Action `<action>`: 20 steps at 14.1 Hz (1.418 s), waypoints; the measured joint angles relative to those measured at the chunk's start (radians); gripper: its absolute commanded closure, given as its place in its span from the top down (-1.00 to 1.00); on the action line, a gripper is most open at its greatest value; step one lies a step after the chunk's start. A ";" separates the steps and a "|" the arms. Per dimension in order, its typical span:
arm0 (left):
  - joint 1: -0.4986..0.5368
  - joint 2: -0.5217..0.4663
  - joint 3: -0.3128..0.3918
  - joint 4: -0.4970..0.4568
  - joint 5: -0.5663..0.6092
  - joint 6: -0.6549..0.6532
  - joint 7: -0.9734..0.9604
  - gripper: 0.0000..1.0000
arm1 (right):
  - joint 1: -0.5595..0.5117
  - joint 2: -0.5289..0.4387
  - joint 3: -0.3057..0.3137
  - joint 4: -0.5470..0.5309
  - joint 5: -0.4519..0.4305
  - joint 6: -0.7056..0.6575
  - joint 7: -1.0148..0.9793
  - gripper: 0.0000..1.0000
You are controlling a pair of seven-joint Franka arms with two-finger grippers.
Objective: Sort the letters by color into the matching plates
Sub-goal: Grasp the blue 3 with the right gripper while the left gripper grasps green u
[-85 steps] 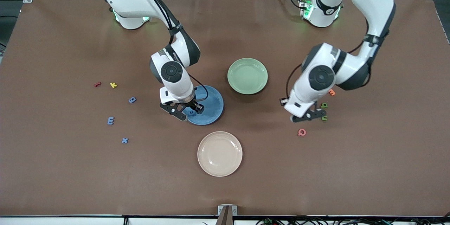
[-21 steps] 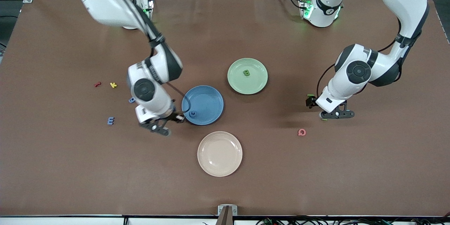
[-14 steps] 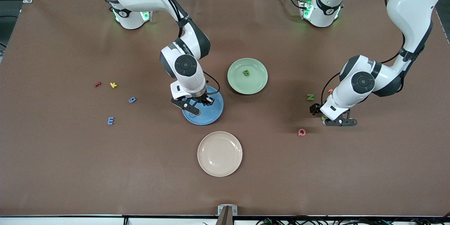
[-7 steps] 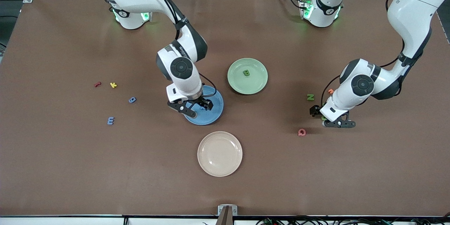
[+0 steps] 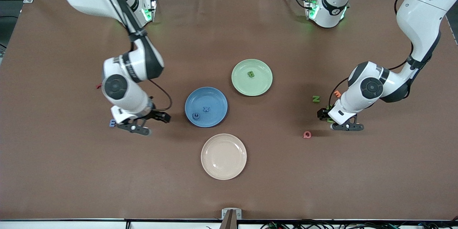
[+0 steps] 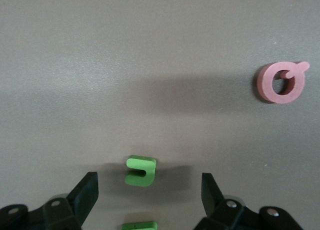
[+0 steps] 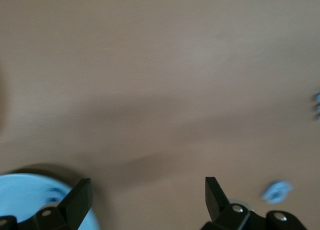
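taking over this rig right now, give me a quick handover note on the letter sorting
Left gripper: open, low over the table, a small green letter between its fingers, not gripped.
Right gripper: open, empty, over bare table between the blue plate and the blue E.
Done: two blue letters, an x and a round one, lie in the blue plate; one green letter lies in the green plate.
Left: the blue E and any blue letter hidden under the right arm; the green N and the green letters at the left gripper.
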 measured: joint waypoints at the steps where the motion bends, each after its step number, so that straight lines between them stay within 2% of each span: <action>1: 0.000 0.004 0.000 0.000 0.000 0.003 0.000 0.68 | -0.042 -0.022 -0.001 -0.034 0.000 0.014 -0.075 0.99; 3: 0.001 0.010 0.003 0.000 0.000 0.005 0.000 0.59 | -0.128 -0.048 -0.001 -0.107 0.000 0.081 -0.217 0.72; 5: 0.001 0.014 0.010 0.000 0.000 0.006 0.000 0.55 | -0.212 -0.049 -0.001 -0.177 0.000 0.183 -0.354 0.29; 6: 0.002 0.015 0.013 0.002 0.000 0.008 0.000 0.52 | -0.249 -0.048 -0.001 -0.206 0.000 0.228 -0.415 0.17; 8: 0.002 0.020 0.015 0.007 0.001 0.008 0.000 0.43 | -0.300 -0.043 0.000 -0.229 0.000 0.262 -0.484 0.14; 10: 0.002 0.027 0.015 0.013 0.004 0.008 0.000 0.24 | -0.317 -0.036 0.001 -0.234 0.000 0.277 -0.499 0.14; 16: 0.002 0.032 0.015 0.024 0.031 0.011 0.000 -0.42 | -0.333 0.057 0.004 -0.232 0.000 0.396 -0.500 0.14; 18: 0.001 0.032 0.012 0.027 0.031 0.012 0.000 -0.55 | -0.337 0.080 0.004 -0.221 0.000 0.402 -0.500 0.14; 20: 0.001 0.032 0.012 0.027 0.031 0.011 0.000 -0.58 | -0.337 0.086 0.005 -0.216 0.000 0.402 -0.500 0.14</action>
